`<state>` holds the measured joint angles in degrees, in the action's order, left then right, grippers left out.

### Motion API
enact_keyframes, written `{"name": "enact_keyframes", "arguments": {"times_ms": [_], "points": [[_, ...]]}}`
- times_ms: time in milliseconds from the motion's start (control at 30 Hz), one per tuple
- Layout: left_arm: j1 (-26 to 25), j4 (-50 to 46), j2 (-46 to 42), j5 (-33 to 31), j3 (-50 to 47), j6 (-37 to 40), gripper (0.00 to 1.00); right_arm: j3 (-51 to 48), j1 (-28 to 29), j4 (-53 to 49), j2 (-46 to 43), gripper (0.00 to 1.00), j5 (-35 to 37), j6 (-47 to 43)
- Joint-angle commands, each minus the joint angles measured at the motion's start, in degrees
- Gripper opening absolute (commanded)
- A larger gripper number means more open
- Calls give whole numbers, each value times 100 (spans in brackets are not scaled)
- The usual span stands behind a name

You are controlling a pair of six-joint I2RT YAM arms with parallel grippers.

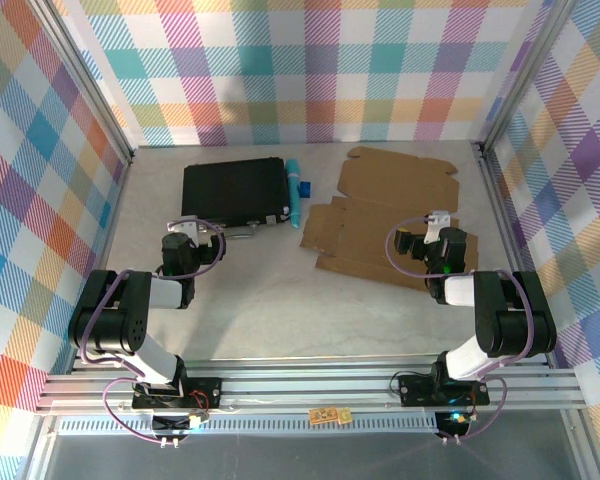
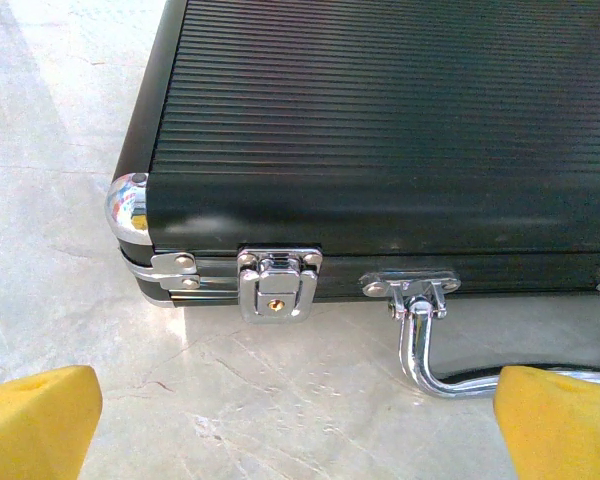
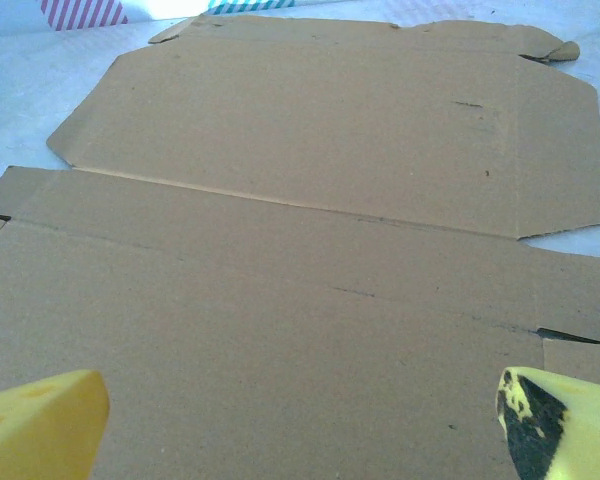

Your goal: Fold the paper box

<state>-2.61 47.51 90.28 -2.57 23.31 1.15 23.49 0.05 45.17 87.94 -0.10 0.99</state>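
The paper box (image 1: 385, 215) lies unfolded and flat on the right half of the surface (image 1: 280, 310). It is a brown corrugated sheet with flaps cut all round, its far panel reaching toward the back wall and its near panel under the right tool (image 3: 300, 425). It looks light and fairly stiff across each panel, but ready to bend along the pressed creases seen from the right wrist. On this smooth, stone-patterned surface it will probably slide when pushed rather than fold. Lying flat, it offers little to pinch from above. The best hold seems to be the free outer edge of a side flap, perhaps the far right corner, which curls up a little, while something presses the middle panel down. The right tool hangs just above the near panel with its yellow pads (image 3: 40, 425) wide apart and nothing between them. The left tool (image 2: 300, 430) is also spread wide and empty. It faces the front of a black case (image 1: 233, 190), close to its latch (image 2: 278, 285) and handle (image 2: 430, 345). A blue tube (image 1: 294, 190) lies between case and box, very near the box's left flap; whether they touch cannot be told. The right frame post stands close to the box's edge. The open room is the bare stretch in front, between the arms.
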Motion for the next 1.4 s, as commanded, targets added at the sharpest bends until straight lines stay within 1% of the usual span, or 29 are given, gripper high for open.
{"name": "enact_keyframes", "arguments": {"times_ms": [0, 467, 533, 600, 633, 700, 733, 800, 833, 900, 933, 967, 1000, 1067, 1100, 1133, 1167, 1200, 1233, 1267, 1300, 1333, 1367], "points": [[-39, 48, 16, 66, 96, 87, 100, 104, 19, 18, -32, 99, -104, -38], [-38, 46, 16, 71, 95, 85, 100, 91, 14, 31, -40, 99, -104, -38], [-38, 38, 25, 70, 111, 83, 100, 47, 34, 43, -154, 99, 75, 4], [-29, 22, 25, 78, 106, 71, 100, 198, 118, -536, -532, 99, 730, 149], [-35, 63, 10, 62, 85, 86, 100, 405, 145, -1230, -783, 99, 1079, 287], [-66, 88, -199, -176, -3, 41, 100, 715, 184, -1990, -1203, 99, 1411, 469], [-96, -128, -447, -387, 9, 13, 100, 749, 203, -1976, -1431, 99, 1471, 489], [-154, -916, -996, -758, 234, -51, 100, 925, 269, -1994, -1847, 99, 1645, 460], [-222, -1305, -1306, -995, 346, -62, 100, 1248, 301, -2277, -2047, 99, 1755, 429], [-401, -1384, -1837, -1350, 506, -51, 100, 2125, 369, -3120, -2267, 99, 1906, 436], [-531, -1525, -2089, -1725, 736, -161, 100, 2740, 441, -3673, -2285, 99, 2039, 459], [-634, -2063, -2317, -2275, 1158, -638, 100, 3412, 485, -4267, -2241, 99, 2100, 562], [-640, -3015, -2459, -2649, 1722, -1407, 100, 4011, 476, -4725, -2164, 99, 1997, 821], [-583, -6207, -2445, -3281, 3365, -3759, 100, 5399, 460, -6270, -1847, 99, 1592, 1699], [-534, -7153, -2332, -3248, 3908, -4460, 100, 5933, 456, -7121, -1682, 99, 1573, 2395], [-383, -7412, -2197, -2578, 4258, -4668, 100, 6324, 343, -7694, -1547, 99, 1261, 3044], [-199, -7313, -2083, -1639, 4466, -4641, 100, 6426, 124, -7583, -1481, 99, 197, 3015], [-153, -7230, -2024, -1086, 4562, -4721, 95, 6461, 98, -7426, -1432, 99, -506, 2888], [-179, -7212, -1970, -601, 4636, -4923, 87, 6621, 213, -7592, -1355, 99, -639, 2920], [-259, -7243, -1932, -201, 4633, -5287, 82, 6772, 345, -7974, -1285, 100, -416, 3095], [-361, -7247, -1927, 94, 4573, -5592, 78, 6807, 399, -8222, -1226, 97, -327, 3281], [-550, -7230, -1926, 383, 4463, -5904, 73, 6760, 420, -8478, -1178, 93, -405, 3471], [-829, -7244, -1947, 511, 4333, -6146, 69, 6624, 419, -8646, -1157, 89, -555, 3549]]}}
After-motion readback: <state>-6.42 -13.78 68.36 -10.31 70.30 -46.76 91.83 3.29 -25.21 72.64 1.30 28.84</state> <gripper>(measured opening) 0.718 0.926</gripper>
